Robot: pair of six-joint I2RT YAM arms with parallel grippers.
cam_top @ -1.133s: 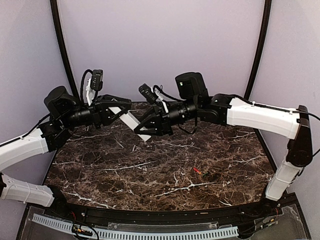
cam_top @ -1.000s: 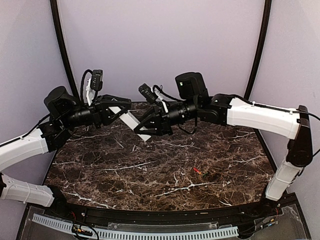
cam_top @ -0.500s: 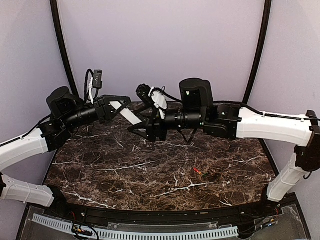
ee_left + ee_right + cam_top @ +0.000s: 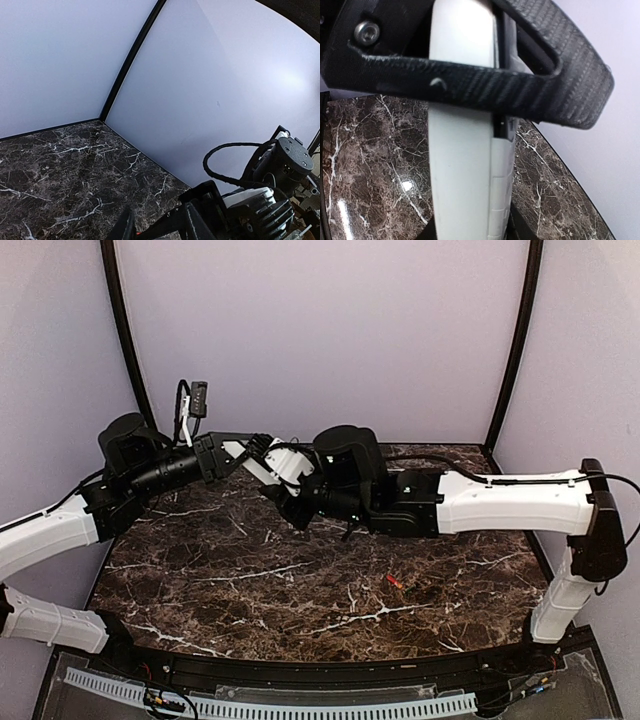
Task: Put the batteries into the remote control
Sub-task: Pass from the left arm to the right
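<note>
hanging above the far-left part of the dark, white-veined marble table (image 4: pixel 250 580), the remote control (image 4: pixel 462 150) is clamped near one end by the left gripper (image 4: pixel 232 450). in the right wrist view a finger (image 4: pixel 470 85) with a woven, carbon-like texture crosses the smooth white bar. the right gripper (image 4: pixel 288 498) meets the bar's lower end, and dark fingers flank it at the bottom edge of that view. whether they press on it i cannot tell. the batteries (image 4: pixel 402 585), two thin cylinders, one red and one dark, lie just beside each other on the table's near-right part. they are well apart from both grippers, with open stone around them. pale lilac walls (image 4: pixel 320 330) close the back and sides, joined at straight black posts (image 4: pixel 122 330).
</note>
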